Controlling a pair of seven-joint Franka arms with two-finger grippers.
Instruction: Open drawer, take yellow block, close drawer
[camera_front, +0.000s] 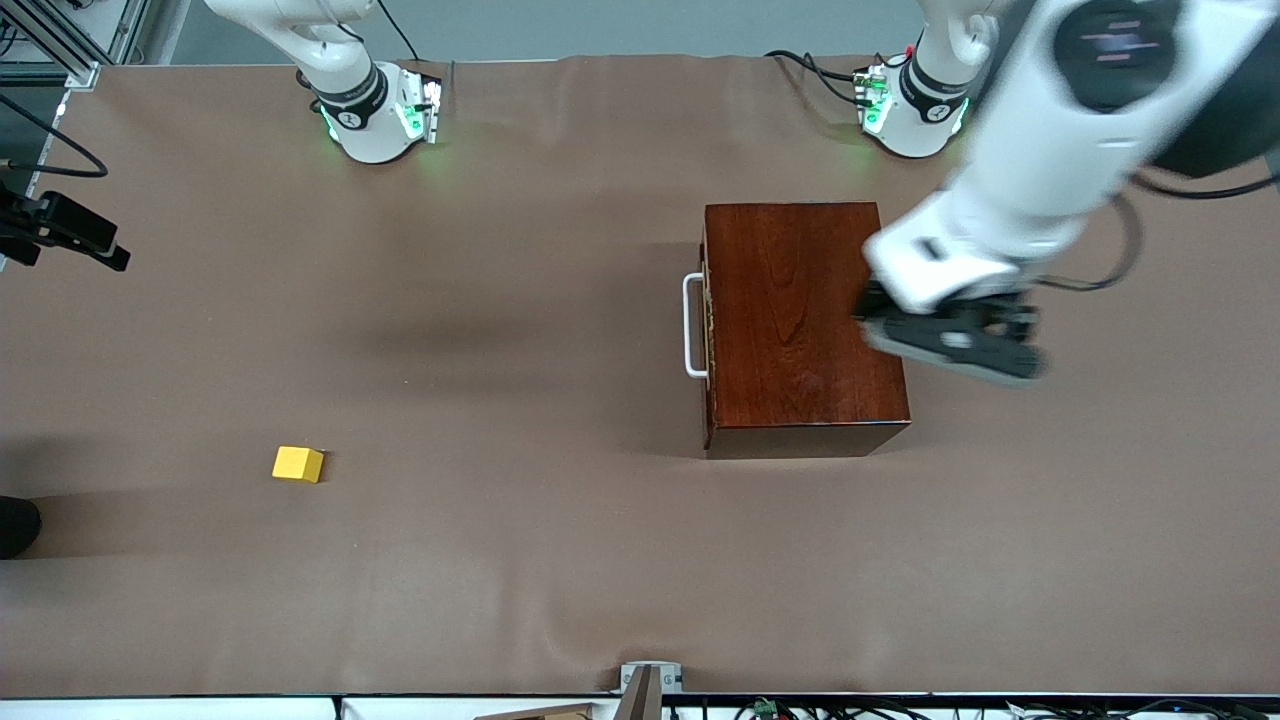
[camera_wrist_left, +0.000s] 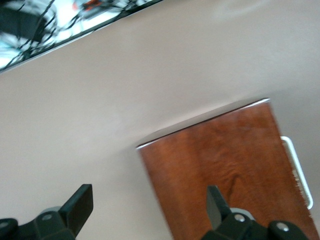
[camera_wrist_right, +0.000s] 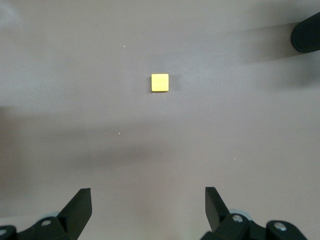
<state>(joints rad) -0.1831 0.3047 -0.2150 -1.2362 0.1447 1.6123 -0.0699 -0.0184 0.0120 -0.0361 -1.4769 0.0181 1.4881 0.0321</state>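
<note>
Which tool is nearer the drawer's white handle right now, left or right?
Left. The left tool hangs open over the wooden box's edge away from the white handle. The right tool, also open, is up above the yellow block, toward the right arm's end of the table.

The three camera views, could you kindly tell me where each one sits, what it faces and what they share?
Front view: high across the brown table, facing both arm bases; left pincer over the glossy reddish-brown wooden box, drawer shut.
Left wrist view: on the left wrist, looking down at that box; its open pincer shows.
Right wrist view: on the right wrist, above the small yellow cube; its open pincer shows.
Shared: box, front and left wrist; cube, front and right wrist.
</note>
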